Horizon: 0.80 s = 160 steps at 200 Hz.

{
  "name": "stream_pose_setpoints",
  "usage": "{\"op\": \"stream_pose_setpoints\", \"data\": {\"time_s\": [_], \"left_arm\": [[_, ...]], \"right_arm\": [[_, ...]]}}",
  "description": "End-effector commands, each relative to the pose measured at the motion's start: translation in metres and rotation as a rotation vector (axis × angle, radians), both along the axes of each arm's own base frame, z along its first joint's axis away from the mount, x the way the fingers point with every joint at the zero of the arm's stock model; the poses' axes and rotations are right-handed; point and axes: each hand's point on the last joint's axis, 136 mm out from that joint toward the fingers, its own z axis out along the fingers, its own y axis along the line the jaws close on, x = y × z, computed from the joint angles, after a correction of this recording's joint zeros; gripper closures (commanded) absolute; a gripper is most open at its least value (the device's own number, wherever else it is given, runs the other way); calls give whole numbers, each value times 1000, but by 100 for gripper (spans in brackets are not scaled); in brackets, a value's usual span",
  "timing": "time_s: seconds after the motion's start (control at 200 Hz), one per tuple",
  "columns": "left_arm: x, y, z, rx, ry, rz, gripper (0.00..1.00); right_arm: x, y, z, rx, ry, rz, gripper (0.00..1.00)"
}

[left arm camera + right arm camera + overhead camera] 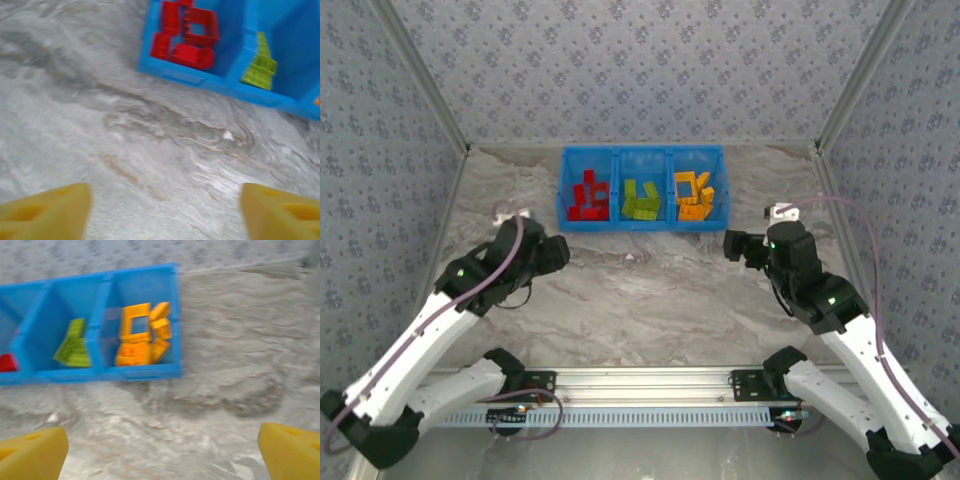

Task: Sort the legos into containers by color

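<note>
- The blue tray [642, 224] sits at the far side of the counter [640, 300], about midway between the two arms. That spot looks chosen so either arm can reach any of its three compartments.
- The red bricks [588, 197] lie in the left compartment, the green bricks [641, 200] in the middle one and the orange bricks [694, 197] in the right one. Each colour has its own compartment, with the dividers keeping the piles apart.
- Every brick I can see is inside the tray, so the sorting looks finished or very nearly so.
- The left pincer [165, 215] hovers over bare counter just short of the tray's near left corner. Its yellow fingers [50, 210] are spread wide with nothing between them. It faces the red end, the side this arm would naturally serve.
- The right pincer [165, 450] hangs near the tray's right end, also spread wide and empty, looking towards the orange pile.
- Both arms are held well up and off to the sides, which leaves the tray unobstructed.
- The wrist views are blurred, so I cannot tell the exact shape of single bricks there.
</note>
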Motion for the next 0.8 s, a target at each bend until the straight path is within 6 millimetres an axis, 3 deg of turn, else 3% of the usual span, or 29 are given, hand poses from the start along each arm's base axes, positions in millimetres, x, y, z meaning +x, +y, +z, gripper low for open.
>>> {"op": "stream_pose_setpoints", "data": {"time_s": [0.0,0.12,0.215,0.27,0.385,0.5,0.71,0.794], "left_arm": [[-2,22,-2,-24,-36,56,2],[4,72,0,172,-129,219,2],[3,122,3,374,-199,486,2],[4,140,-1,488,-242,590,2],[49,118,-29,655,-362,351,2],[69,130,-65,532,-344,322,2],[115,132,-113,421,-262,201,2],[136,125,-125,404,-261,155,2]], "right_arm": [[-7,-41,-10,-54,-29,-206,0],[-10,-83,-17,-99,-88,-473,0],[10,-92,-32,-191,-150,-494,0],[27,-90,-47,-219,-193,-450,0],[41,-111,-94,-193,-202,-486,0],[59,-125,-133,-170,-108,-465,0],[111,-107,-161,-191,-117,-293,0],[129,-102,-162,-245,-120,-230,0]]}}
